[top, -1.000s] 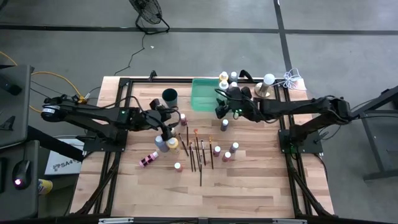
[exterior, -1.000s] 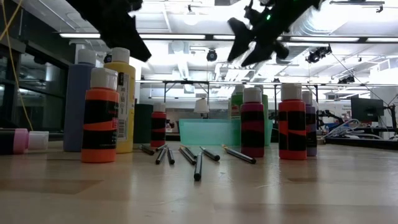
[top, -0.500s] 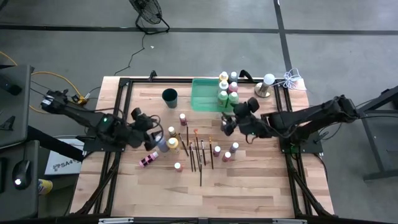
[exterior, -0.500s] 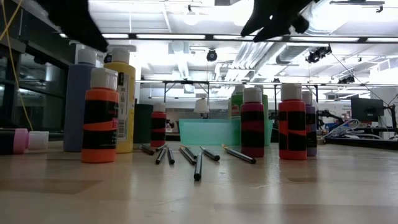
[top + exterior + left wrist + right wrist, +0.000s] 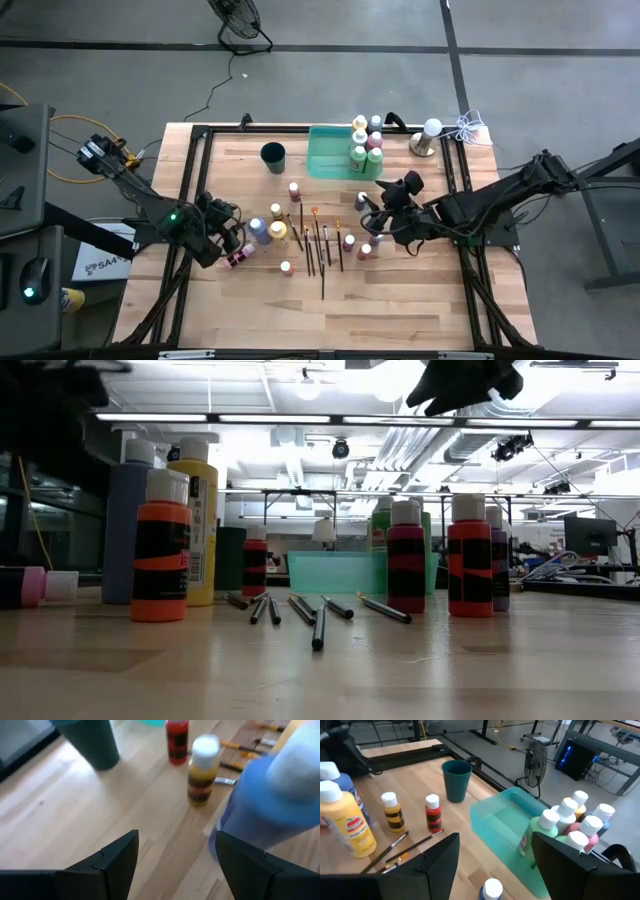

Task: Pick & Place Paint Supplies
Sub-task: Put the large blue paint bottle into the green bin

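Both claws now drawn back; blue bottle (image 5: 272,805) beside left claw (image 5: 175,865).

Two slim black arms (image 5: 130,190) of jointed tubes, each with a small green light near the wrist. Black cables run along the right arm (image 5: 500,195). Each tool, left tool (image 5: 172,865) and right tool (image 5: 492,865), ends in two flat, matte black, angular fingers (image 5: 115,857) with stepped edges.
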Tool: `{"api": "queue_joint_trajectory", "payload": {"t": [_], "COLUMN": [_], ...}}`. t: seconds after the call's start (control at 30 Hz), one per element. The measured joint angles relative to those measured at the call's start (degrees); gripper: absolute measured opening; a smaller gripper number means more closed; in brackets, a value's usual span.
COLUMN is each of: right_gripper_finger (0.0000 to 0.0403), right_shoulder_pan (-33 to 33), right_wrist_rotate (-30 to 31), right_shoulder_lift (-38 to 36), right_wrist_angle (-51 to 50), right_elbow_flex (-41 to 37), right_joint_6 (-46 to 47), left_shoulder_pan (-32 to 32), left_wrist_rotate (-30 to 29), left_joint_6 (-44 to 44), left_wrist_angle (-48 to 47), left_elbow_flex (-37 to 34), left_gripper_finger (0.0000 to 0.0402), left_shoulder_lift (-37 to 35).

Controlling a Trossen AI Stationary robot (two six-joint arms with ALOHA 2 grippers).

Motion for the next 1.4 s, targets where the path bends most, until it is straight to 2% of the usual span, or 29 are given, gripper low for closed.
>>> {"api": "queue_joint_trajectory", "payload": {"t": [0.17, 0.3, 0.43, 0.6, 1.13, 1.23, 1.4], "right_gripper_finger": [0.0242, 0.0242, 0.0242, 0.0242, 0.0242, 0.0242, 0.0242], "right_shoulder_pan": [1.23, 1.48, 1.46, 1.46, 1.46, 1.46, 1.46], "right_wrist_rotate": [0.00, -0.02, -0.11, -0.17, -0.22, -0.22, -0.22], "right_shoulder_lift": [0.00, 0.00, 0.00, 0.00, 0.02, 0.04, 0.04], "right_wrist_angle": [-0.23, -0.47, -0.50, -0.75, -0.98, -0.95, -0.95], "right_elbow_flex": [0.00, 0.00, 0.00, 0.00, 0.00, 0.02, 0.01], "right_joint_6": [0.93, 0.93, 0.91, 0.86, 0.91, 0.91, 0.98], "left_shoulder_pan": [-2.29, -2.34, -2.34, -2.36, -2.32, -2.32, -2.31], "left_wrist_rotate": [0.23, -0.34, 1.59, 3.56, 3.36, 3.21, 0.95], "left_joint_6": [-0.61, 4.78, 11.34, 17.07, 26.34, 27.76, 31.45], "left_wrist_angle": [6.45, 15.14, 24.29, 31.47, 50.66, 53.82, 56.35], "left_elbow_flex": [-5.10, -9.28, -13.28, -15.96, -23.18, -23.81, -23.83], "left_gripper_finger": [0.0255, 0.0255, 0.0255, 0.0255, 0.0257, 0.0270, 0.0318], "left_shoulder_lift": [0.00, 0.00, 0.00, -0.02, -0.02, 0.00, 0.00]}}
